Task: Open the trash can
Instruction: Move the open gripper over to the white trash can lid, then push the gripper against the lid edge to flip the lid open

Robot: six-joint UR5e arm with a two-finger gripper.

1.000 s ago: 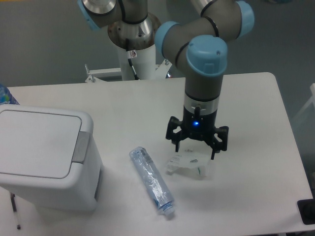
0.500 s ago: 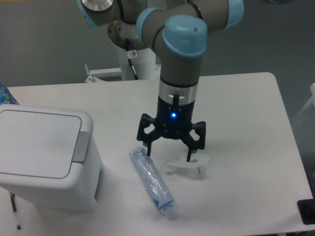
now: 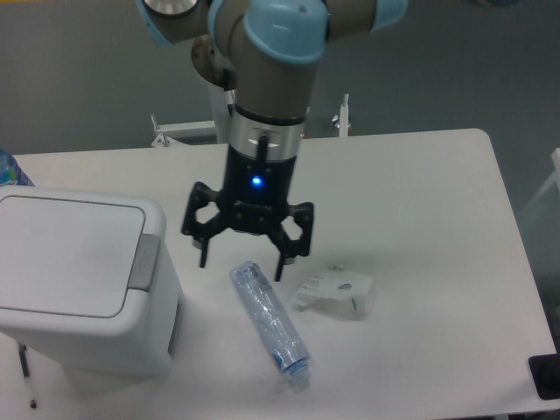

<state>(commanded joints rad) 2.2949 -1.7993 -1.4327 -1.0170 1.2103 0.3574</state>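
No brand or readable writing shows anywhere; the small dark marks on the crumpled clear plastic piece (image 3: 336, 292) are too small to make out.

The trash can (image 3: 83, 280) sits at the 9 o'clock edge of the white table (image 3: 437, 219). It is a boxy white plastic bin with rounded corners and smooth matte walls. Its flat white lid (image 3: 66, 254) lies closed, and a grey rectangular push tab (image 3: 144, 261) runs along the rim on the side facing the middle of the table.

The gripper (image 3: 242, 260) hangs high above the tabletop near the middle of the view, at about 3 o'clock from the trash can and apart from it. It is black, with a blue light glowing on its body, and its two fingers are spread wide with nothing between them. Above it rises the arm (image 3: 267, 79), grey metal tubes with light blue plastic joint caps.

A crushed clear plastic bottle (image 3: 269, 325) lies on its side at 6 o'clock from the gripper, long and wrinkled, running diagonally with its neck toward 5 o'clock. Its upper end lies right under the gap between the spread fingers. The crumpled clear piece rests at 3 o'clock from the bottle, near it but not touching.

A blue-patterned object (image 3: 10, 169) peeks in at the far 9 o'clock edge, behind the trash can. A dark object (image 3: 545, 376) is cut off at the 4 o'clock corner.
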